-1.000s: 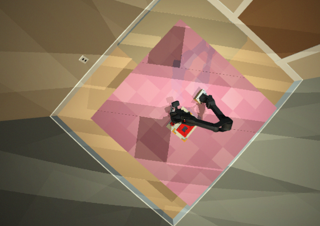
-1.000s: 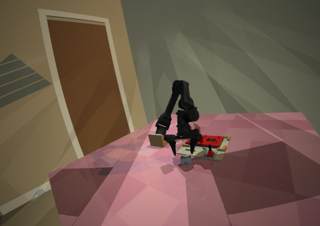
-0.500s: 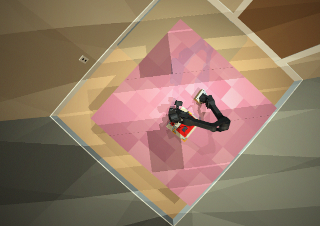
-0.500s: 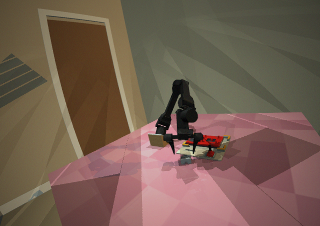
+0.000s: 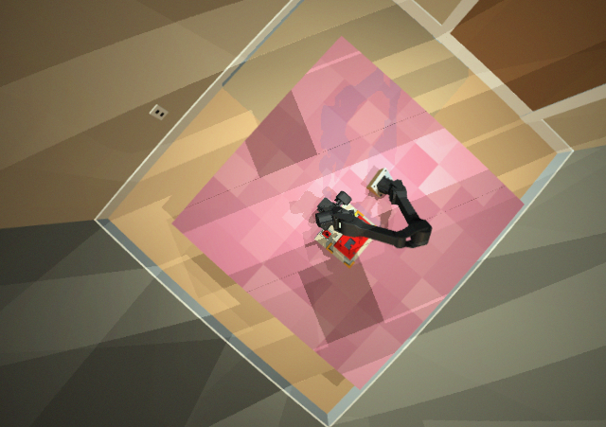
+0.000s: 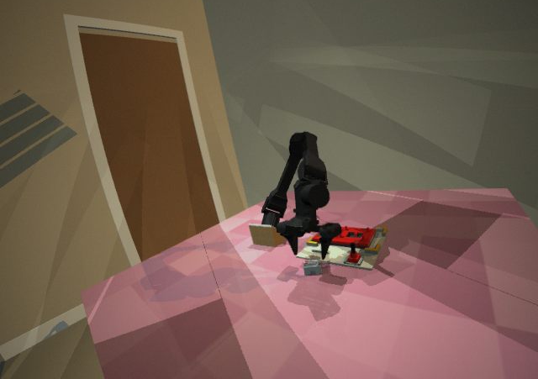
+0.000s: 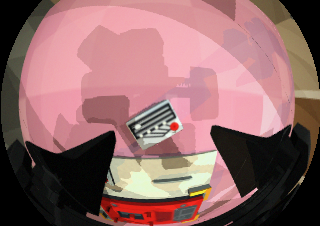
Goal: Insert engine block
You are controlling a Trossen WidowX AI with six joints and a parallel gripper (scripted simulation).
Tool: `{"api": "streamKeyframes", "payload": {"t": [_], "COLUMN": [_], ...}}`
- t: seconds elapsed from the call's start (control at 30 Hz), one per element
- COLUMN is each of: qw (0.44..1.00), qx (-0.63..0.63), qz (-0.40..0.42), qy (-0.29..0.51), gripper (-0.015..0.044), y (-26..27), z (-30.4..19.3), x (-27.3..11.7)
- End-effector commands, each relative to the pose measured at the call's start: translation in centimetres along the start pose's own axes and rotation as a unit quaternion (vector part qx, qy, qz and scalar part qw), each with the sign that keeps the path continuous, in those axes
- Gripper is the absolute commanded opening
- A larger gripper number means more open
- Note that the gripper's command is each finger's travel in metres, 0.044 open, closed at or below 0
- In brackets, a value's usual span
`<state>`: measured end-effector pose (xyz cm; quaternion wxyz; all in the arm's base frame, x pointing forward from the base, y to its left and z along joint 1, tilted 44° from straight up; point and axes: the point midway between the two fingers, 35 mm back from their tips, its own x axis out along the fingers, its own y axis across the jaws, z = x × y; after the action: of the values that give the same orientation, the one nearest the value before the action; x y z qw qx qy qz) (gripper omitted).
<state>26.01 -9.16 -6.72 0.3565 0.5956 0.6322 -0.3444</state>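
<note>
The engine block is a small grey block. It lies on the pink table, off the edge of the cream board, with its striped face and red dot toward the wrist camera. My gripper is open and empty above the block. In the wrist view the block shows between the fingertips, turned at a slant to them. The arm hides the block in the top view. The red car body sits on the board, partly cut off in the wrist view. Its rib cannot be made out.
The cream board has yellow-and-grey corner pieces around the car body. A red part with an upright black stick stands on the board near its edge. The arm's base block stands beside the board.
</note>
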Motion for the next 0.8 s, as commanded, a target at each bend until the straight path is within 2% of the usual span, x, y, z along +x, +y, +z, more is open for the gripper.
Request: {"api": "streamKeyframes", "payload": {"t": [0.0, 0.37, 0.77], "qw": [0.998, 0.968, 0.896], "qx": [0.062, 0.245, 0.435], "qz": [-0.003, -0.018, -0.044], "qy": [0.014, 0.046, 0.076], "gripper": [0.044, 0.044, 0.044], "y": [0.0, 0.1, 0.3], "z": [0.0, 0.2, 0.4], "x": [-0.1, -0.5, -1.1]}}
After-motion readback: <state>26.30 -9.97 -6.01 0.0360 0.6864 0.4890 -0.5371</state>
